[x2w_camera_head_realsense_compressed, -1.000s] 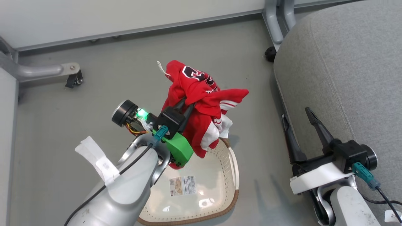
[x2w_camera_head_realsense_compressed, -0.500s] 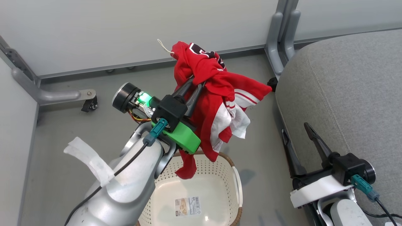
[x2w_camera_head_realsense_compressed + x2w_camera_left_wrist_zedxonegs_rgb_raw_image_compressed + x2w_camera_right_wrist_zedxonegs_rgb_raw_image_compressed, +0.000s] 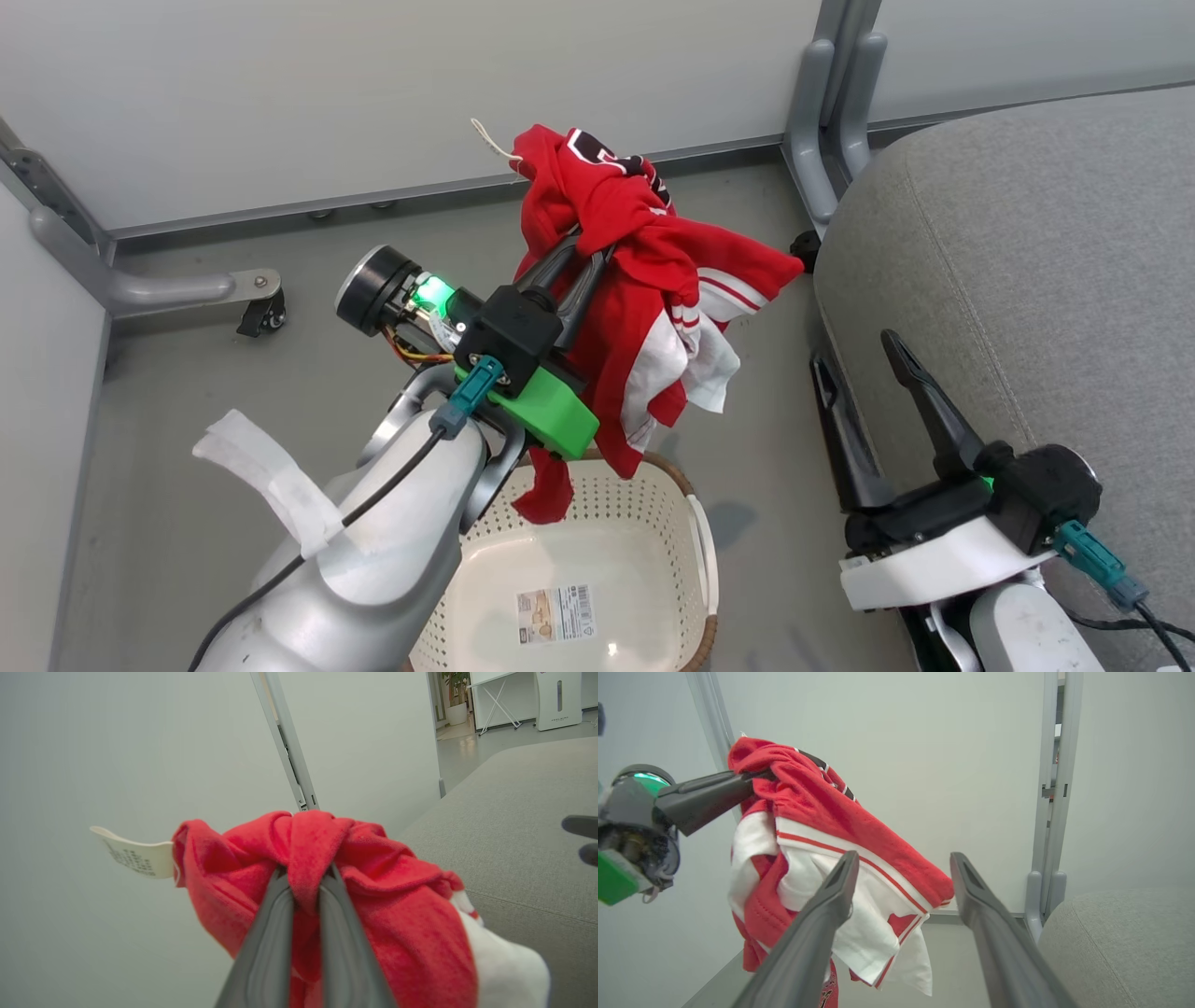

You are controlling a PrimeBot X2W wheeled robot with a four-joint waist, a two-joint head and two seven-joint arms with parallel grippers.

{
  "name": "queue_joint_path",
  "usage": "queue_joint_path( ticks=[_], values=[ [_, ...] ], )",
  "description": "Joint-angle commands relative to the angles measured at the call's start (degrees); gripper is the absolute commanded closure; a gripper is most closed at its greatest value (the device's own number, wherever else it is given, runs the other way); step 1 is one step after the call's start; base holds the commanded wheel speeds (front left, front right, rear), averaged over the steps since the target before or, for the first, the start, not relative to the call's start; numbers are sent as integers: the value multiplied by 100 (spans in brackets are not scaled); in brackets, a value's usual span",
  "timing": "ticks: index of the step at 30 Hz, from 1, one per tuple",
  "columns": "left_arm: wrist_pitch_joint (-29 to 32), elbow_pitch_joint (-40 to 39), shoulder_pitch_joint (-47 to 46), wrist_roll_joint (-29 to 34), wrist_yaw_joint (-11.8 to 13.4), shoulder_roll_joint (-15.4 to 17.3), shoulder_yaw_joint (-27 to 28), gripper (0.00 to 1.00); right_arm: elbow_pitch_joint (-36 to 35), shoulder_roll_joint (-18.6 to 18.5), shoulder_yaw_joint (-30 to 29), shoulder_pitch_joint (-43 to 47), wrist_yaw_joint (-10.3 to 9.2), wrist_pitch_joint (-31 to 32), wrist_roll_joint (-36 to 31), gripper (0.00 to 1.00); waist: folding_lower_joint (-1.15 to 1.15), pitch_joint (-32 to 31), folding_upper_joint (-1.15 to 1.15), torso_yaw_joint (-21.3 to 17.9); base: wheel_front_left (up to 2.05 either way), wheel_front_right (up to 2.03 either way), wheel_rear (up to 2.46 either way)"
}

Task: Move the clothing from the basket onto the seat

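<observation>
The clothing (image 3: 644, 280), a red jersey with white stripes, hangs bunched in the air from my left gripper (image 3: 579, 250), which is shut on a fold of it (image 3: 383, 896). Its lowest tail dangles over the far rim of the basket (image 3: 702, 541), a cream perforated tub on the floor below my left arm. The seat (image 3: 1027, 233), a large grey cushion, lies to the right. My right gripper (image 3: 854, 350) is open beside the seat's left edge, apart from the jersey. In the right wrist view its fingers (image 3: 831, 896) frame the hanging jersey (image 3: 822, 812).
Pale partition walls stand close behind. A metal foot with a caster (image 3: 261, 313) is at the left, and an upright post (image 3: 826, 103) with a black caster (image 3: 805, 247) is by the seat's corner. A label sticker (image 3: 558, 613) lies in the basket. A paper tag (image 3: 135, 858) hangs off the jersey.
The head camera tilted up. My left gripper lifted the jersey higher, so less of it trails into the basket. The right gripper moved slightly forward and stayed open.
</observation>
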Motion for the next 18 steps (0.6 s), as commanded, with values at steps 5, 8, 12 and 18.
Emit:
queue_joint_path(
  ticks=[5, 8, 12, 18],
  values=[
    [-36, 7, -63, 18, 61, 36, -5, 100, -366, -20, 436, -206, -5, -9, 90, 0, 0, 35, 61, -6, 0, 0, 0],
    [-36, 25, -103, 18, 75, 16, -17, 100, -518, -20, 672, -311, -6, -8, 138, 0, 0, 75, 61, -9, 0, 0, 0],
    [-36, 15, -157, 32, 91, -32, -45, 100, -447, -20, 904, -440, -6, -6, 96, 0, 0, 150, 61, -5, 0, 0, 0],
    [-37, -46, -204, 52, 68, -122, -141, 100, -137, -19, 1081, -687, -6, -6, 12, 0, 0, 249, 61, 40, 0, 0, 0]
  ],
)
